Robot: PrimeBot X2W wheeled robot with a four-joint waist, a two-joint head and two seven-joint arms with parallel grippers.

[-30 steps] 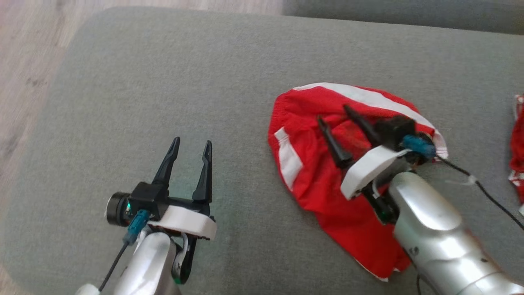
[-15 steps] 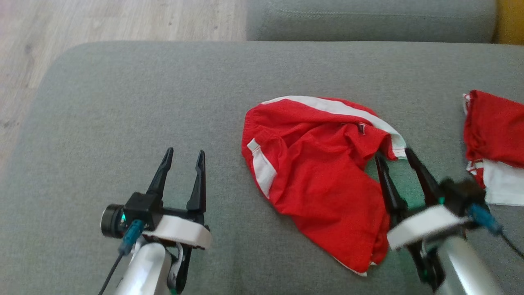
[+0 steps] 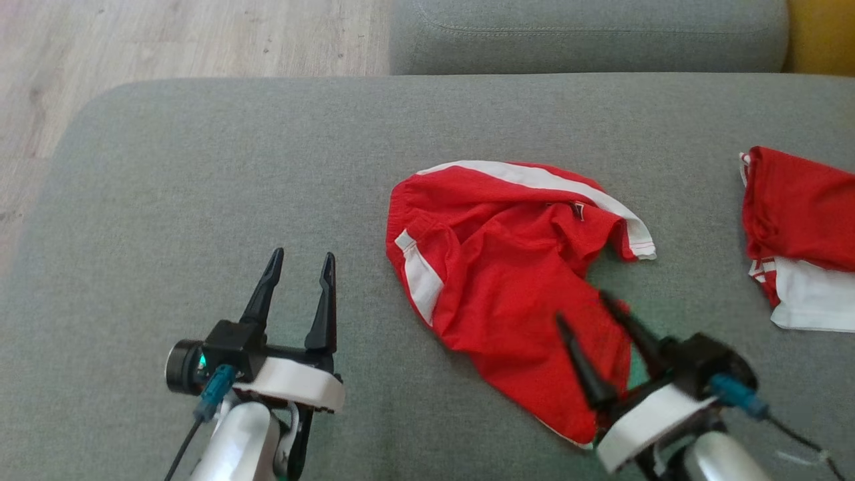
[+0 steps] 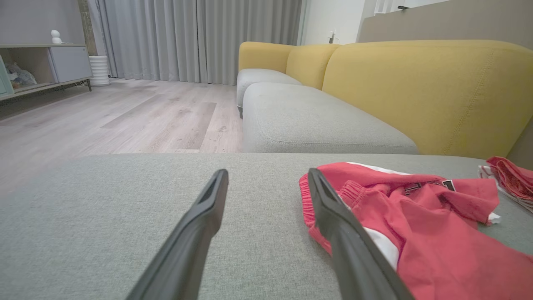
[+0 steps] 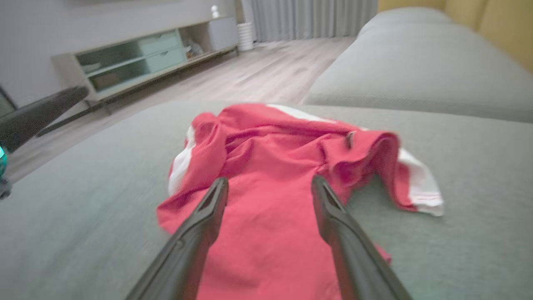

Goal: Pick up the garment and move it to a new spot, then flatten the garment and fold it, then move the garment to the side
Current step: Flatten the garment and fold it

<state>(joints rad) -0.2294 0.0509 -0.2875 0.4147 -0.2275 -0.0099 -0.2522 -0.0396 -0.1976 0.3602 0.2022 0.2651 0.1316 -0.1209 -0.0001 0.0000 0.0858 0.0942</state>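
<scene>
The red garment with white stripes lies crumpled on the grey cushion, a little right of centre. One white-edged flap is turned out to the right, so it is not yet flattened. The right gripper, its 2 fingers spread wide and empty, now hangs over the garment's near lower corner. 0.5 seconds ago it stood just off the cloth's right edge, and 1 second ago it was over the upper folds. By my reading the placing step is done and this arm is hunting for a hem to pull flat. The left gripper is also wide and empty and stays over bare cushion to the garment's left. A 2nd red-and-white garment lies well apart at the right.
</scene>
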